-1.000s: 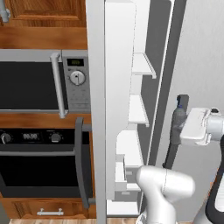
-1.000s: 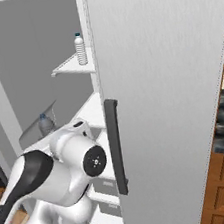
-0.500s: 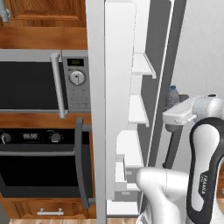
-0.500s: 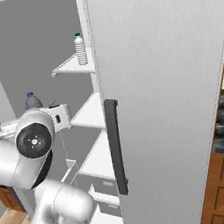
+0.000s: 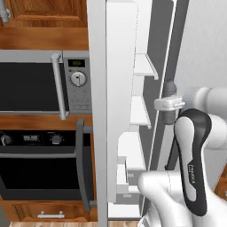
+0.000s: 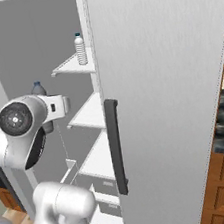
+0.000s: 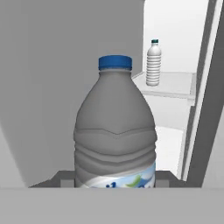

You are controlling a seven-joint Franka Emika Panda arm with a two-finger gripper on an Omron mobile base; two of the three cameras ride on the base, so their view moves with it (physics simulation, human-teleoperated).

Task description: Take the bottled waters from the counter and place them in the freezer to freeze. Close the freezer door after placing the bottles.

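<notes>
1. Hand view: my claw (image 7: 114, 186) pinches a bottled water (image 7: 114, 131), blue cap up, the bottle upright and close before the camera.
2. Second bottled water (image 7: 153, 62): standing on a white freezer shelf (image 7: 175, 85), beyond the claw and above it.
3. Right base view: I see the held bottle's cap (image 6: 37, 85) just behind my wrist, in front of the open freezer (image 6: 23, 40).
4. Freezer door (image 5: 119, 80): swung open, beside the claw.

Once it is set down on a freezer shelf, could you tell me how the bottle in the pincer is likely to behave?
The held bottle looks tall and narrow-necked, so it may tip if nudged. Its round ribbed body would probably roll only if laid on its side. The other bottle stands upright on its shelf.
</notes>
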